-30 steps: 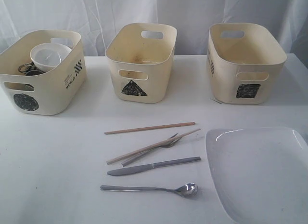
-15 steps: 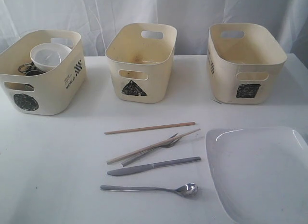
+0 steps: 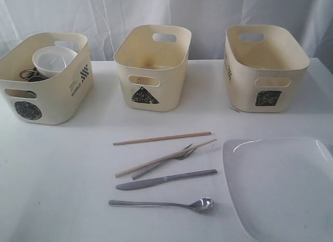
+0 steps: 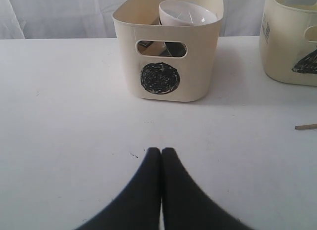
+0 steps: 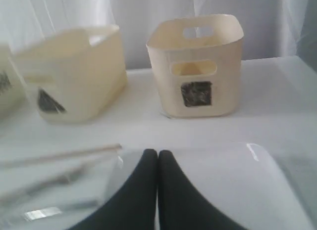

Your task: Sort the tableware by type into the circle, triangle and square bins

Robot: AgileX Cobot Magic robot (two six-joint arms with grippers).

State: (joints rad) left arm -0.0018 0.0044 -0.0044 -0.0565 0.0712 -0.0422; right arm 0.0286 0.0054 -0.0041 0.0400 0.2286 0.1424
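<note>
Three cream bins stand at the back: circle bin [image 3: 44, 83] left, triangle bin [image 3: 152, 70] middle, square bin [image 3: 264, 70] right. A white bowl [image 3: 52, 60] and dark things [image 3: 28, 74] lie in the circle bin. On the table lie two wooden chopsticks [image 3: 162, 138], a fork [image 3: 165, 161], a knife [image 3: 165, 179] and a spoon [image 3: 164, 204]. The large white plate [image 3: 281, 185] sits front right. Neither arm shows in the exterior view. My left gripper [image 4: 161, 151] is shut and empty, over bare table before the circle bin [image 4: 168, 57]. My right gripper [image 5: 157, 153] is shut and empty above the plate [image 5: 223, 185].
White curtains hang behind the bins. The table's right edge runs near the square bin [image 5: 198, 67]. A chopstick tip [image 4: 306, 126] shows in the left wrist view, with the triangle bin [image 4: 292, 42] beyond it.
</note>
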